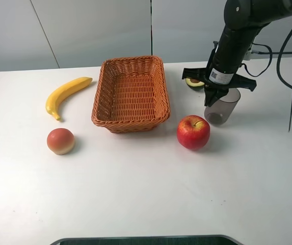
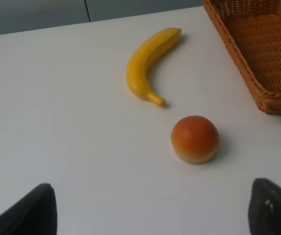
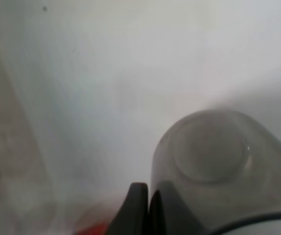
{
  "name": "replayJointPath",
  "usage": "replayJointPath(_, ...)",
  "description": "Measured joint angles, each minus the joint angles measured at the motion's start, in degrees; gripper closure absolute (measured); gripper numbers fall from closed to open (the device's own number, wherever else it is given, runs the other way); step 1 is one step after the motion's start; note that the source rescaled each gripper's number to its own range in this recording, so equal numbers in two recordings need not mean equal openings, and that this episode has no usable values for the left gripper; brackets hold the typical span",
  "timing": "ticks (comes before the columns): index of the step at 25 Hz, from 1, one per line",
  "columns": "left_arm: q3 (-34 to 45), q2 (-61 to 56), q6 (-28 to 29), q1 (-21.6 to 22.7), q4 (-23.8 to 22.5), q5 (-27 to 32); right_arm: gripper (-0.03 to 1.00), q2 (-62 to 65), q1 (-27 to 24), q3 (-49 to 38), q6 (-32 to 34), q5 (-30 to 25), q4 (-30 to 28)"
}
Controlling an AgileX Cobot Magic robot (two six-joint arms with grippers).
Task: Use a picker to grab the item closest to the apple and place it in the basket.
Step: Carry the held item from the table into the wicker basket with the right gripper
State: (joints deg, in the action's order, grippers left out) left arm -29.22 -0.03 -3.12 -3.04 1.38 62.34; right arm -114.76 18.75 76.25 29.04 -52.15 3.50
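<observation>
A red apple (image 1: 193, 131) lies on the white table, right of the wicker basket (image 1: 130, 125). Just behind and to the right of it stands a grey translucent cup (image 1: 222, 109). My right gripper (image 1: 209, 99) reaches down at the cup's near-left rim. In the right wrist view its fingers (image 3: 138, 208) are pressed together with the cup (image 3: 209, 152) wall between them, one finger inside. I cannot tell whether the cup rests on the table. My left gripper (image 2: 152, 200) is open over bare table and out of the high view.
A halved avocado (image 1: 194, 82) lies behind the right gripper, near the basket's far right corner. A banana (image 1: 67, 94) (image 2: 147, 66) and a peach (image 1: 60, 141) (image 2: 195, 138) lie left of the basket. Black cables hang at the far right.
</observation>
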Motion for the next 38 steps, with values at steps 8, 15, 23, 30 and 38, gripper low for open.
replayJointPath(8, 0.0, 0.0, 0.0, 0.0, 0.0, 0.0, 0.97, 8.64, 0.83, 0.0, -7.06, -3.48, -2.86)
replayJointPath(15, 0.0, 0.0, 0.0, 0.0, 0.0, 0.0, 0.97, 12.94, 4.61, 1.18, -14.6, -8.06, -3.5)
replayJointPath(23, 0.0, 0.0, 0.0, 0.0, 0.0, 0.0, 0.97, 12.83, 13.23, 7.84, -16.58, -4.78, -4.19)
replayJointPath(30, 0.0, 0.0, 0.0, 0.0, 0.0, 0.0, 0.97, 6.11, 18.61, 15.01, -16.7, -0.67, -4.28)
replayJointPath(38, 0.0, 0.0, 0.0, 0.0, 0.0, 0.0, 0.97, 1.3, 24.05, 15.67, -16.82, 8.17, -4.28)
